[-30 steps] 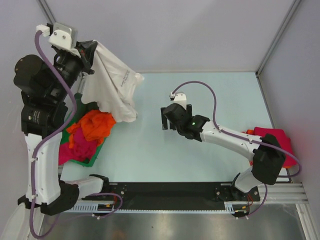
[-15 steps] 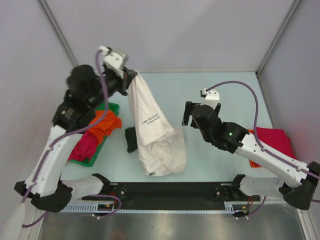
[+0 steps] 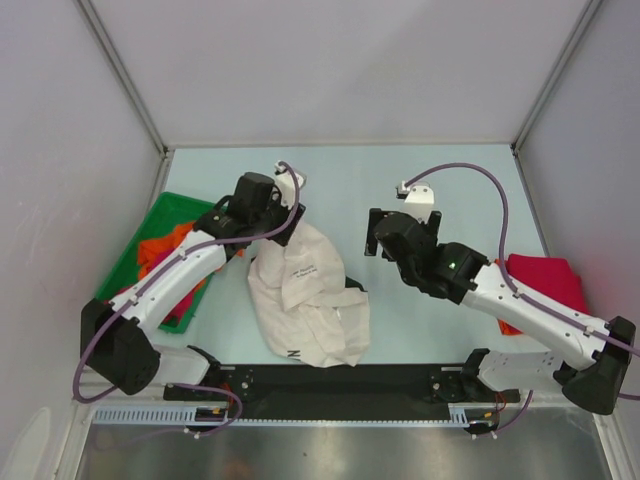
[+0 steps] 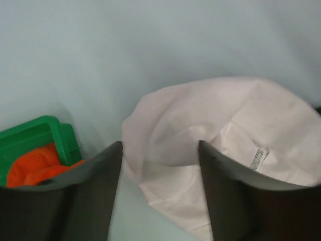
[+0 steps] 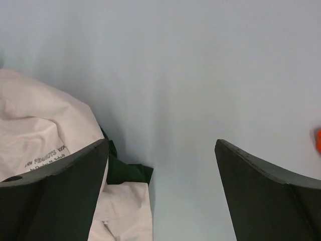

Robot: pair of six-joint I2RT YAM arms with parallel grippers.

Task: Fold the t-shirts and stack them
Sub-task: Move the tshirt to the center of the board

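The cream t-shirt (image 3: 308,300) lies in a crumpled heap on the table's near middle, with a dark green sleeve (image 5: 123,170) poking out at its right side. My left gripper (image 3: 292,222) hovers at the heap's far left end, open. In the left wrist view the cream cloth (image 4: 210,130) lies below and beyond the parted fingers, with none of it pinched. My right gripper (image 3: 372,235) stands open over bare table just right of the shirt, empty (image 5: 160,143). Orange and magenta t-shirts (image 3: 160,250) lie in the bin. A crimson t-shirt (image 3: 548,280) rests at the right.
The green plastic bin (image 3: 150,215) sits at the left edge of the table, its corner showing in the left wrist view (image 4: 35,135). An orange edge (image 3: 505,325) peeks from under the crimson shirt. Grey walls close the table on three sides.
The left arm swung the cream shirt from high at the back left down to the table's middle and let it go; its jaws opened. The right arm shifted right, still open.
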